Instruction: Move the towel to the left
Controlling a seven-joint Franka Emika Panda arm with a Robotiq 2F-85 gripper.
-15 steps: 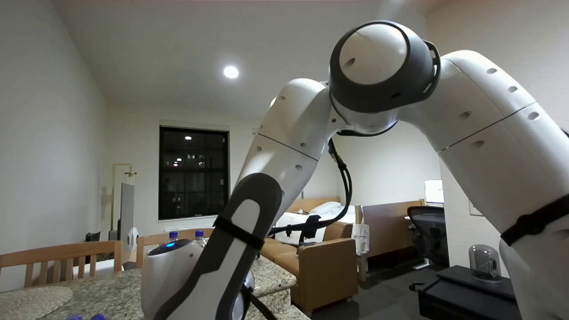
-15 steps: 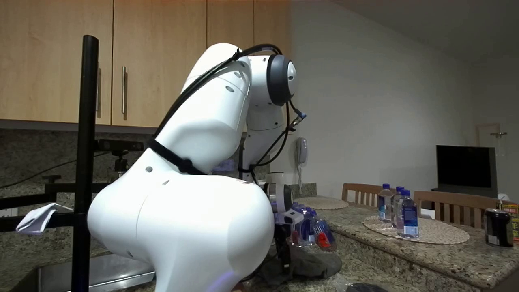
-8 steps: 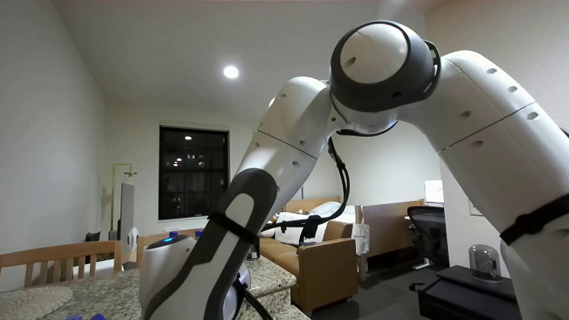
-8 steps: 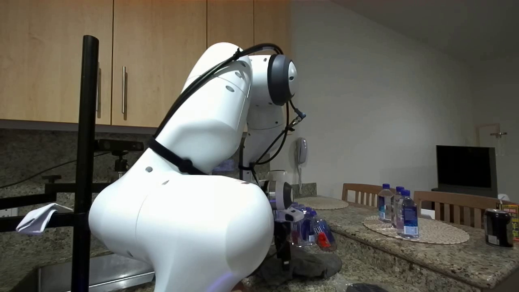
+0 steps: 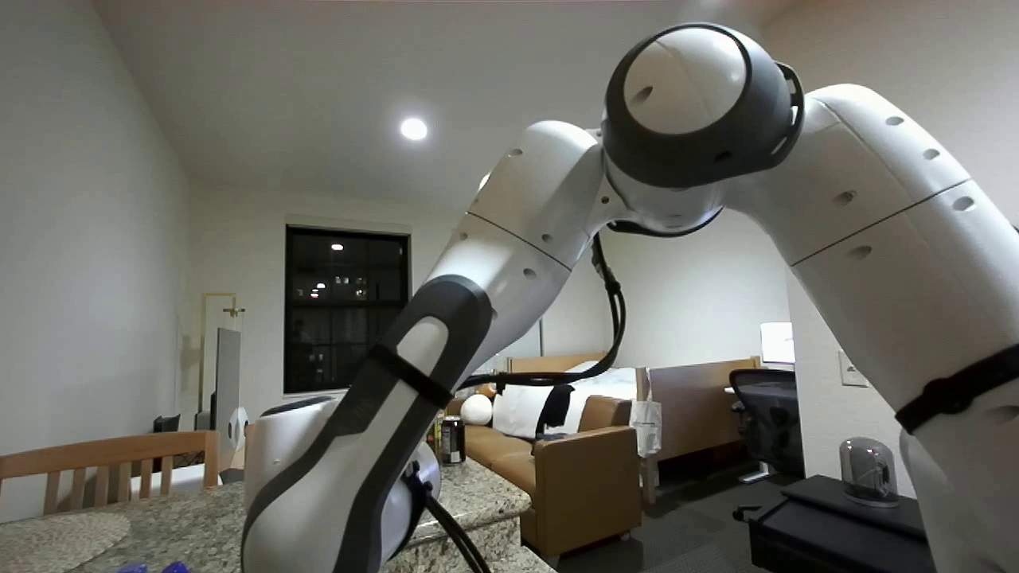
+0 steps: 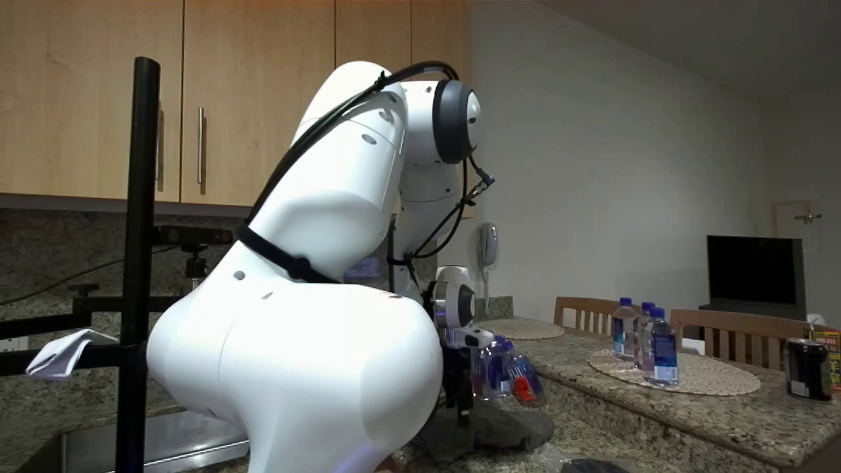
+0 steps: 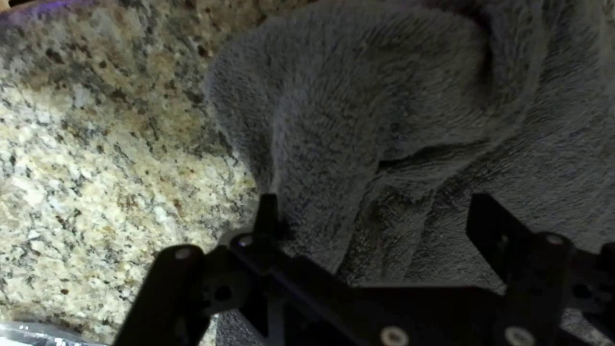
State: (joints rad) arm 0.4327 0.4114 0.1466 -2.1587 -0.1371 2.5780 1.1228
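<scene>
A dark grey towel (image 6: 512, 428) lies crumpled on the granite counter in an exterior view, partly hidden behind the arm and gripper. In the wrist view the towel (image 7: 331, 110) fills the middle and right, with folds and a raised loop. My gripper (image 7: 374, 206) is open, its fingers wide apart over the towel with nothing held between them. The left finger (image 7: 267, 211) is at the towel's left edge. The right finger (image 7: 495, 230) is over the flatter part. Whether the fingertips touch the cloth cannot be told.
Several water bottles (image 6: 502, 374) stand just behind the towel. Clear plastic (image 7: 38, 334) lies at the wrist view's lower left. A raised granite ledge (image 6: 657, 420) carries more bottles (image 6: 663, 348) and a black can (image 6: 807, 369). A metal sink (image 6: 190, 437) and black post (image 6: 139, 263) are beside the arm.
The arm has risen a little, and the hand and gripper have lifted slightly over the towel. The towel shows no clear movement.
</scene>
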